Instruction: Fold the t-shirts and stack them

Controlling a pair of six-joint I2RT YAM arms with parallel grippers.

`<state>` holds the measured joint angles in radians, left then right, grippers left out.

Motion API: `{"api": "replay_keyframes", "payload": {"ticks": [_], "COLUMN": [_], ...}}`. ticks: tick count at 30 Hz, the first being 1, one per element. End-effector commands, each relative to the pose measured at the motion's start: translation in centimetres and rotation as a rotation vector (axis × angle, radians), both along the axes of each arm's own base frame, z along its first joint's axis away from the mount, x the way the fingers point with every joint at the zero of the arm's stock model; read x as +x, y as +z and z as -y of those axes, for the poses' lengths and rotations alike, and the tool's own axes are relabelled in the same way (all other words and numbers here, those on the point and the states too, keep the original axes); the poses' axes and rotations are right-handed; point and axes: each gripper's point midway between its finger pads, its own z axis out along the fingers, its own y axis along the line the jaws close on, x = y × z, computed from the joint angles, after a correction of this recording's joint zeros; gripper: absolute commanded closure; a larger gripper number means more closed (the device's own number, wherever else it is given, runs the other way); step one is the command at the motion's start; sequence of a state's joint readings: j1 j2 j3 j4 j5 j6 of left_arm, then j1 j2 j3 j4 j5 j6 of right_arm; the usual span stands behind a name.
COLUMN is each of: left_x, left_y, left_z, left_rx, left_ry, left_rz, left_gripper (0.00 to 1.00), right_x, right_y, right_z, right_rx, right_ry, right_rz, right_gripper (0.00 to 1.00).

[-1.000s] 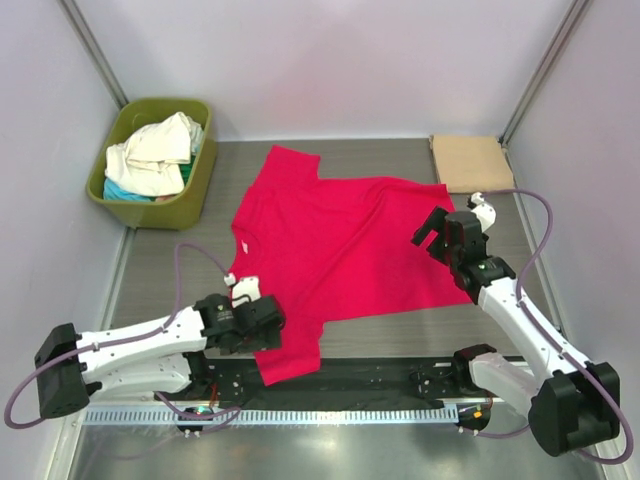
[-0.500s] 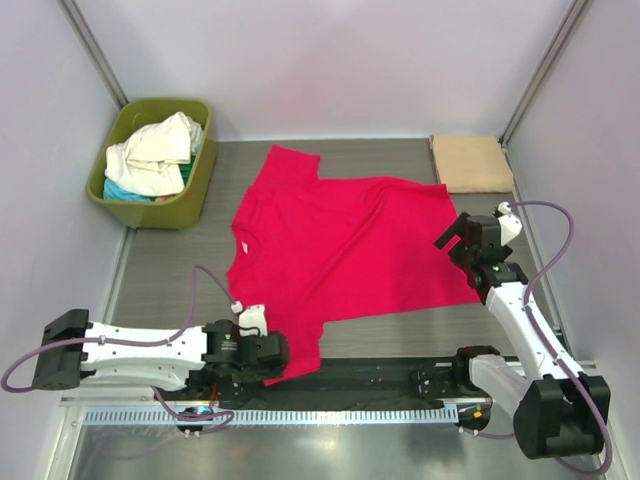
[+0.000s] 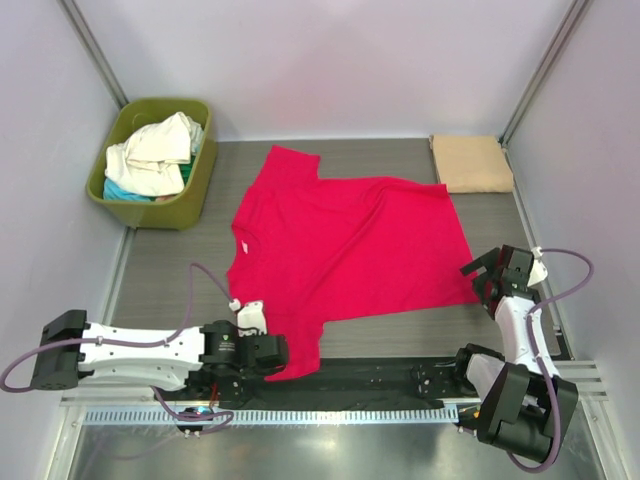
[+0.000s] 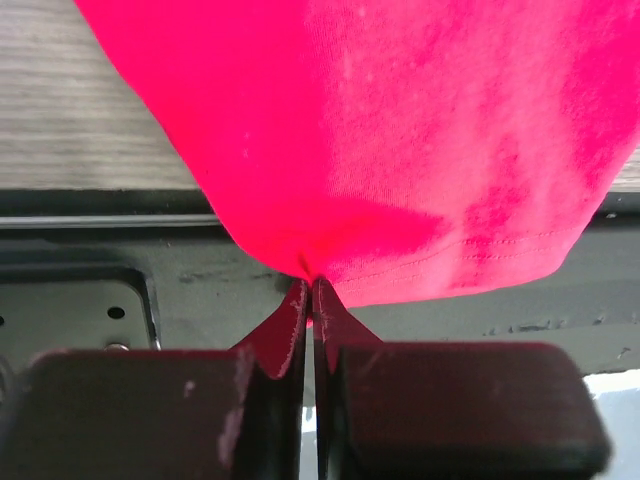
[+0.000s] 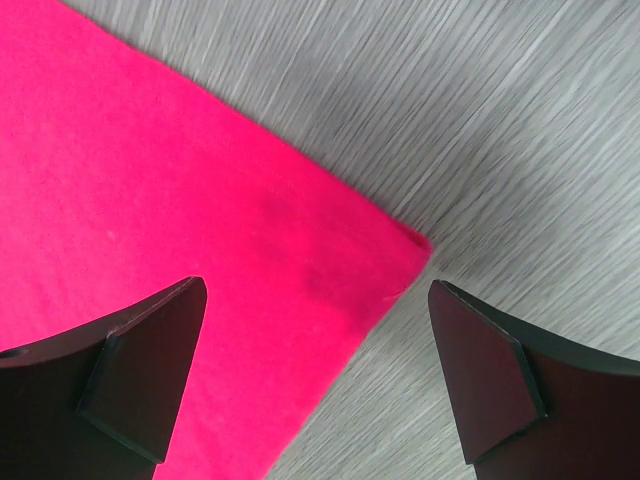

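The red t-shirt (image 3: 340,240) lies spread flat mid-table, mostly smooth, its near sleeve drooping over the black rail (image 3: 380,375). There the left gripper (image 4: 308,285) is pinched tight on that sleeve's hem. Over the shirt's right hem corner the right gripper (image 5: 315,290) hovers, fingers wide apart.

A crimson t-shirt (image 3: 340,250) lies spread flat, slightly askew, on the table (image 3: 160,270). A tan t-shirt (image 3: 472,163) sits folded at the far right corner. Cream and teal shirts (image 3: 150,155) are heaped in the green tub (image 3: 200,178).

A robotics lab cell — plain white panels (image 3: 330,70) on metal posts (image 3: 543,70) enclose a grey table (image 3: 160,280). A black mounting rail (image 3: 380,372) edges it.
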<state>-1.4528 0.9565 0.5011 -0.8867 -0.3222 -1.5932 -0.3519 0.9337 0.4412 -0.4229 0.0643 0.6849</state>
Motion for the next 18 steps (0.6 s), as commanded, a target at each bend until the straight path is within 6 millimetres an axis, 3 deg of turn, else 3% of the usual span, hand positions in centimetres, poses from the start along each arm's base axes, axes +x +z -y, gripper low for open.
{"api": "replay_keyframes", "payload": {"ticks": [1,6,12,15,16,18], "left_x": [1.6,2.9,3.5,3.6,3.6,3.7], "left_y": [0.5,1.8,2.5,2.1,2.1,2.1], "left_z": [-0.1,-0.4,-0.6,-0.8,-0.9,-1.0], "left_rx": [-0.006,-0.004,-0.019,-0.024,-0.025,-0.024], "left_ry": [0.022,0.031,0.043,0.053,0.055,0.059], "left_rz": [0.088,0.159,0.185,0.189,0.188,0.192], "left_gripper": [1.0,1.0,1.0,1.0,1.0,1.0], "right_x": [0.4,-0.4,-0.4,-0.4,-0.4,-0.4], "right_y": [0.0,-2.1,-2.5,-3.6,-3.9,-4.2], "right_z": [-0.8,-1.1,-0.1,-0.3,-0.4,-0.6], "right_rx": [0.054,0.088,0.053,0.072,0.076,0.085], "right_ry": [0.0,-0.027,-0.096,-0.091,-0.085,-0.078], "right_rz": [0.029,-0.027,-0.001,-0.025,-0.033,-0.041], "right_gripper": [0.0,0.03,0.13,0.37,0.52,0.69]}}
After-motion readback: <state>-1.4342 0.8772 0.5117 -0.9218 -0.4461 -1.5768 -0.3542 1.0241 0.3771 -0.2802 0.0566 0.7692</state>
